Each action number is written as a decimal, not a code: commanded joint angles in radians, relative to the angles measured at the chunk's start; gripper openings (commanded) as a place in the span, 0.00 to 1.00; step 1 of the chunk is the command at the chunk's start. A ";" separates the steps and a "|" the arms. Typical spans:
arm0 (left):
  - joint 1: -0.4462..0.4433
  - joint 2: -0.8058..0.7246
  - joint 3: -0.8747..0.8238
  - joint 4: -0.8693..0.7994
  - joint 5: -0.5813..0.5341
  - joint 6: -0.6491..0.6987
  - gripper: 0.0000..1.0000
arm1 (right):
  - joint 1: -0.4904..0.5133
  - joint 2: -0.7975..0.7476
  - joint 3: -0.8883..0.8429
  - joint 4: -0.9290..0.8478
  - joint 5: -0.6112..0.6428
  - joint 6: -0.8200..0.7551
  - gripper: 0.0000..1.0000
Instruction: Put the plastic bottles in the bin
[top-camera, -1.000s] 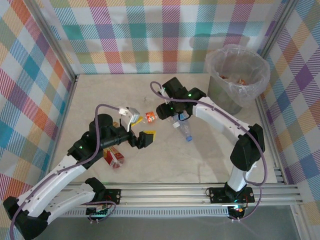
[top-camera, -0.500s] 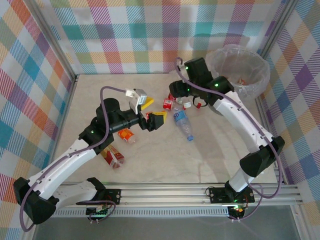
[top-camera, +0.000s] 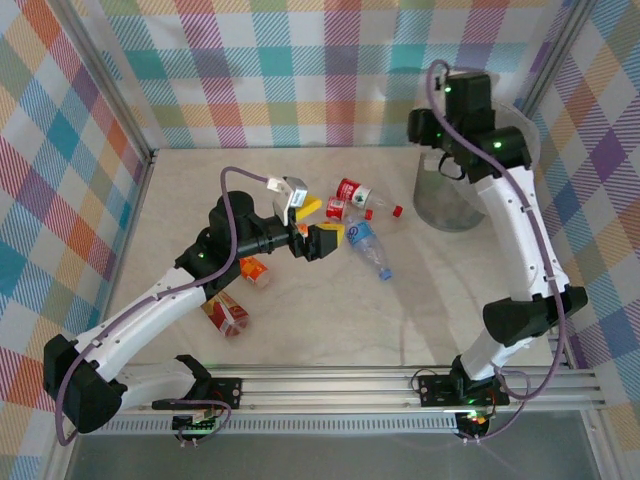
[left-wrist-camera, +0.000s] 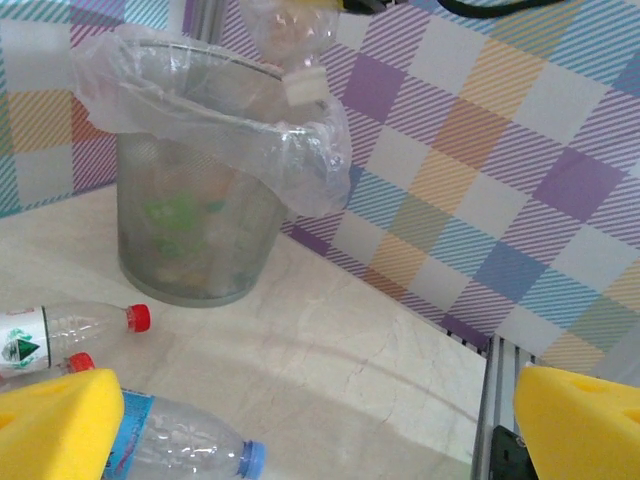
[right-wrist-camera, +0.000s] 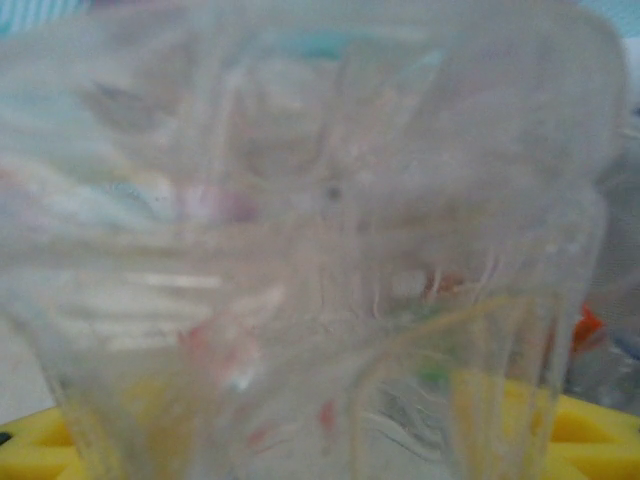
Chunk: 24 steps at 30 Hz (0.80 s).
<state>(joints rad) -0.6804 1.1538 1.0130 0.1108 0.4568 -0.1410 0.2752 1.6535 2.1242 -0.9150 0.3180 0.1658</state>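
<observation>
right claw (top-camera: 438, 150) now above bin (left-wrist-camera: 180, 220) with clear bottle (left-wrist-camera: 290, 30), label unreadable

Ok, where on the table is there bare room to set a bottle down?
Bare: the near-right table, between the blue-capped bottle and the rail; also the far-left corner. Crowded: mid-table around the left gripper, where red-labelled bottles cluster.

One bottle (left-wrist-camera: 290, 38) hangs over bin (left-wrist-camera: 190, 240), others (top-camera: 366, 243) alongside.

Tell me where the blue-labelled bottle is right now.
In the top view the blue-labelled bottle lies on the table near its middle, just right of the left claw, with two red-capped bottles beyond it and the bin farther right.
</observation>
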 joint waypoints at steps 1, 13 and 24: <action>-0.013 -0.002 0.025 -0.001 0.048 0.035 1.00 | -0.074 0.057 0.072 -0.039 0.031 0.034 0.64; -0.013 -0.026 0.032 -0.075 0.043 0.093 1.00 | -0.258 0.289 0.300 -0.139 -0.027 0.018 0.63; -0.013 -0.016 0.043 -0.100 0.042 0.099 1.00 | -0.366 0.375 0.317 -0.196 -0.080 0.148 0.64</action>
<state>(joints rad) -0.6804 1.1500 1.0187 0.0166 0.4892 -0.0620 -0.0727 2.0113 2.4126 -1.0767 0.2703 0.2478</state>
